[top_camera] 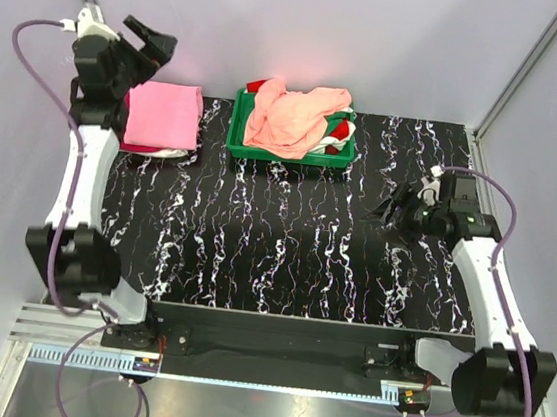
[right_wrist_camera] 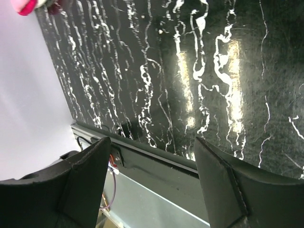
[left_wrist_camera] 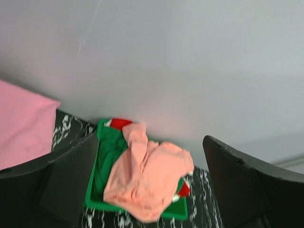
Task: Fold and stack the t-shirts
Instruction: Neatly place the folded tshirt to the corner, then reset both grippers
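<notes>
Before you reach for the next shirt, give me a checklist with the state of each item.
1. Left fingers open and holding nothing: ok.
2. Right fingers open and holding nothing, above the table: ok.
3. Folded pink t-shirt lying flat on top of the stack at the far left: ok.
4. Peach t-shirt folded: not ok. It is crumpled in the green tray.
5. Table in front of the tray free for folding: ok.
6. How many shirts lie under the peach one: cannot tell. Only bits of red, green and white fabric show.
</notes>
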You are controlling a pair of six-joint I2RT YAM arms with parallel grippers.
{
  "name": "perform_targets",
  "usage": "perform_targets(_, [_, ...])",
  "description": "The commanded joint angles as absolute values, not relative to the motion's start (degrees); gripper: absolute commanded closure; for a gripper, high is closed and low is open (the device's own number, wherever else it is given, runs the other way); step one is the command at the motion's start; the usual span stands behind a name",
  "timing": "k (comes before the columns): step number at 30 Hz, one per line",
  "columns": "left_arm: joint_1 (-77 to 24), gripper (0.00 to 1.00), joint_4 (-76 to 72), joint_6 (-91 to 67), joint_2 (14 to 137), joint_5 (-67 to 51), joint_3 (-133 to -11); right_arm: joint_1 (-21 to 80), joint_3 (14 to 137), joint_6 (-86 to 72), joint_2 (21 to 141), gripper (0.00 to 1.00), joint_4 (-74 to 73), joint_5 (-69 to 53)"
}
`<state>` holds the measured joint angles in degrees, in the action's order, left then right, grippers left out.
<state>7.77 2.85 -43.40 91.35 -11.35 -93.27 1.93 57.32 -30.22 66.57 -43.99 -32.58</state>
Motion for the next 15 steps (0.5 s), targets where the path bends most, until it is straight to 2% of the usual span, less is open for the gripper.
perform_targets(1, [7.47,0.01,21.16,-35.80,84.74,-21.40,-85.46,2.55,60.47,-29.35,62.67,0.22,-49.82,-31.20])
perform_targets(6, [6.59,0.01,34.25,-25.41,71.50,-28.39,-73.94,2.46,58.45,-31.11,55.56,0.21,-51.50,-31.38])
perform_targets(12, [6.50,0.01,36.03,-21.01,49.97,-29.71,-54.18,2.46,51.86,-35.32,46.77,0.21,-51.15,-30.85])
perform_targets(15, [6.50,0.01,36.56,-20.04,44.23,-30.93,-48.28,2.46,49.49,-37.26,43.34,0.20,-51.50,-31.03])
